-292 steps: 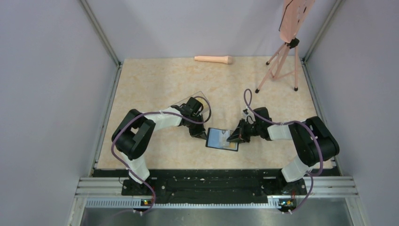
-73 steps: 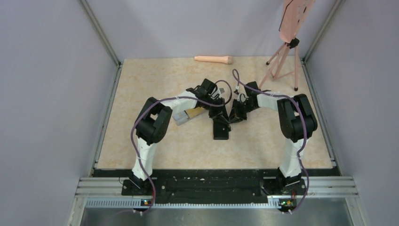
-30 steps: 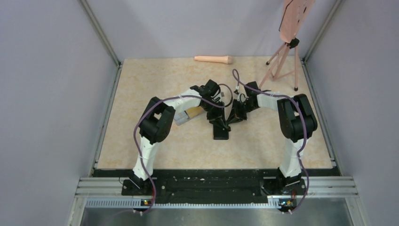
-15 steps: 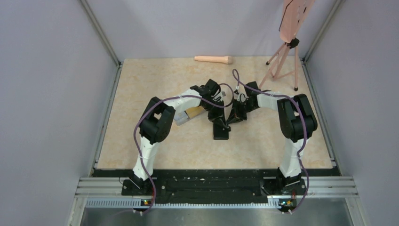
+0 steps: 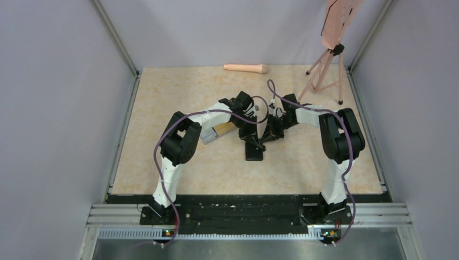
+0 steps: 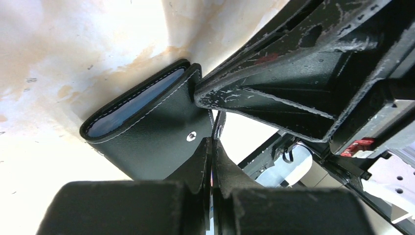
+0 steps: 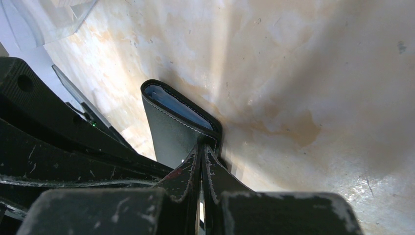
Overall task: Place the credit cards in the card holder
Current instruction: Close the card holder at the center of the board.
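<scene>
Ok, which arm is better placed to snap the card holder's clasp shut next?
Left, probably. The left tool is shut on what looks like the clasp tab, right beside the snap stud on the folded card holder. The right tool pinches the holder's edge, so it suits steadying.

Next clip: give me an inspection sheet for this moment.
Surface: beige marbled tabletop, no spills seen.
Job's things: black card holder folded shut; orange card at the clear box.
Clutter: pink handle; pink tripod stand.
Grippers: left gripper and right gripper both shut on the card holder.
Cables: purple cables along both arms, no snag seen.
Surroundings: plain grey walls.
</scene>
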`<state>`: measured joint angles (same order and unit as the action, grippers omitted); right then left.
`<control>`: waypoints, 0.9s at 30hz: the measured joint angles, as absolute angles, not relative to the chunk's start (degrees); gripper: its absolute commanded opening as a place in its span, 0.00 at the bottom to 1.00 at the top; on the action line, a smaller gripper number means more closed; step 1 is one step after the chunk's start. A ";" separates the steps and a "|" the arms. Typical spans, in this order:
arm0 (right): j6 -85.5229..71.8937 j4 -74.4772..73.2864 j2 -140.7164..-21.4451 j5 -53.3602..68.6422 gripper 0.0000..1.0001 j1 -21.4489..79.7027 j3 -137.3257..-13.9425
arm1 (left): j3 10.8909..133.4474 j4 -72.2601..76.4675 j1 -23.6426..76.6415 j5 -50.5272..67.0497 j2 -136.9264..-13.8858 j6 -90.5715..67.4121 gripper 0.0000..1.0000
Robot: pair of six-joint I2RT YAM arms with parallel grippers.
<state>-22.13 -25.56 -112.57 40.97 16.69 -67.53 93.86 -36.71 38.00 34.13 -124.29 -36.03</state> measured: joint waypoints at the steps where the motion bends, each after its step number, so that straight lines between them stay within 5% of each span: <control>1: -22.11 -25.56 -112.57 40.97 0.00 16.69 -67.53 | 93.86 -36.86 38.00 33.71 -124.29 -35.97 0.00; 27: -22.11 -25.58 -112.57 40.99 0.00 16.69 -67.55 | 93.84 -38.24 37.93 28.75 -124.29 -35.40 0.00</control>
